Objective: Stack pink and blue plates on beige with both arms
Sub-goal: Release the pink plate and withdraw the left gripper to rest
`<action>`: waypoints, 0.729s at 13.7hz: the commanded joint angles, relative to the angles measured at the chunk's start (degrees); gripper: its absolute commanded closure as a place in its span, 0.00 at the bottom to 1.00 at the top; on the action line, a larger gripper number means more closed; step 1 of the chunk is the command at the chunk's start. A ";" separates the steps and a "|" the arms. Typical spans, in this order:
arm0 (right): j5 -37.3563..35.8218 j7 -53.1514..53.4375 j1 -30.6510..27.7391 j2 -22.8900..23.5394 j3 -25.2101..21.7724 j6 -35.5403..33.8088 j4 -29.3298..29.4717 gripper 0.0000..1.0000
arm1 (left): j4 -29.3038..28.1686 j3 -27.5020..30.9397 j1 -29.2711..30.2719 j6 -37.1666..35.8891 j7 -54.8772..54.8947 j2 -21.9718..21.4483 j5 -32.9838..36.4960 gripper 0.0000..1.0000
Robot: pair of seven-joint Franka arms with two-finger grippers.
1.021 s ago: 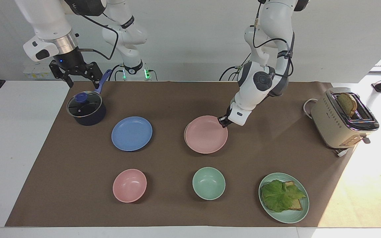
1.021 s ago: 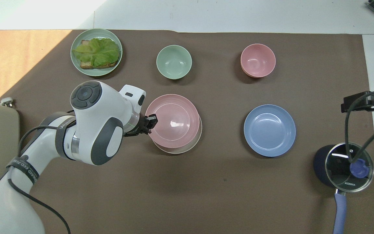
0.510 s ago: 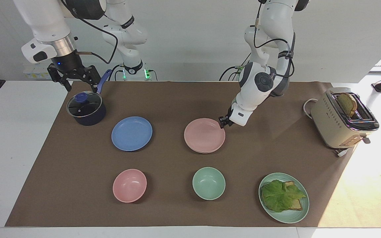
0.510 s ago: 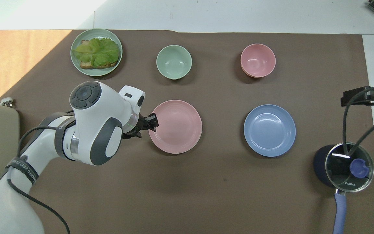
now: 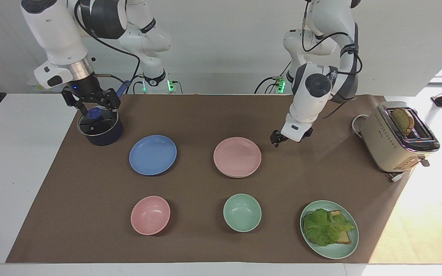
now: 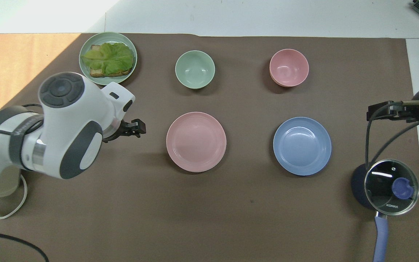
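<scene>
The jaws of the left gripper (image 5: 278, 140) are released and hold nothing; they hang low over the bare brown mat (image 5: 190, 115), just beside the pink plate (image 5: 237, 156) on the side toward the left arm's end of the desk, and apart from its rim. The jaws of the right gripper (image 5: 92, 102) are also released, with the fingers spread, and they hang high over the mat beside the dark blue pot (image 5: 100, 128), on the side away from the robots.

The pink plate lies flat in the middle of the mat, on top of the beige plate (image 5: 240, 176), of which only a thin pale edge shows under the pink rim. The blue plate (image 5: 152, 154) lies alone on the mat beside this stack, toward the right arm's end, and is not yet stacked. The pot stands nearer to the robots than the blue plate.

Farther from the robots there is a row of a pink bowl (image 5: 150, 214), a mint-green bowl (image 5: 242, 212) and a mint-green plate (image 5: 349, 245) that carries bread with a lettuce leaf. A cream toaster (image 5: 390, 147) with a slice of bread in its slot stands at the left arm's end of the desk.
</scene>
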 commanded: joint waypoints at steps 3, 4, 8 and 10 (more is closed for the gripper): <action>-0.02 -2.08 -0.59 -1.18 0.30 16.13 -16.75 0.00 | 5.37 0.66 10.28 -8.79 12.05 -7.64 1.11 0.00; 0.07 -2.08 -0.68 -1.00 0.30 20.53 -20.36 0.00 | 8.70 0.66 12.13 -10.73 12.76 -7.46 0.93 0.00; 0.33 -2.34 -1.29 1.27 0.30 30.13 -28.03 0.02 | 9.44 0.57 15.31 -12.14 19.53 -8.33 -0.56 0.00; 0.33 -2.43 -1.38 2.86 0.30 32.69 -29.36 0.10 | 9.27 0.57 15.49 -12.32 19.53 -8.43 -0.56 0.00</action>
